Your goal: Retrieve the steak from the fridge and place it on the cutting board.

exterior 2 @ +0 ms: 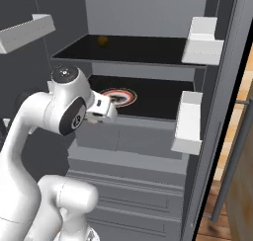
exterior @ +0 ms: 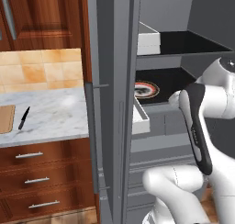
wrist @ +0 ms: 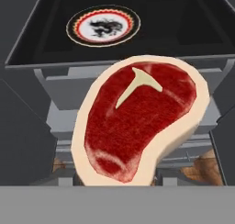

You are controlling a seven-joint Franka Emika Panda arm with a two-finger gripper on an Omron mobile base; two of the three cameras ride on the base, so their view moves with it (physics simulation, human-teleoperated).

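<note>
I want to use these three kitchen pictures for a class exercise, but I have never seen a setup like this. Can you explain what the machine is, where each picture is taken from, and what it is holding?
This is a rendered kitchen with a white robot arm on a driving base. Two pictures come from cameras behind the arm, to its left and its right; the third looks along its end effector.

The arm faces the open fridge, which has black shelves and white door bins. A round plate with a red ring sits on the middle shelf, and a small round yellowish item on the shelf above.

In the hand view the steak looms large, out in front of the shelf, so it appears held; the fingertips are hidden.

Left of the fridge, a marble counter carries the cutting board and a black knife.
</note>
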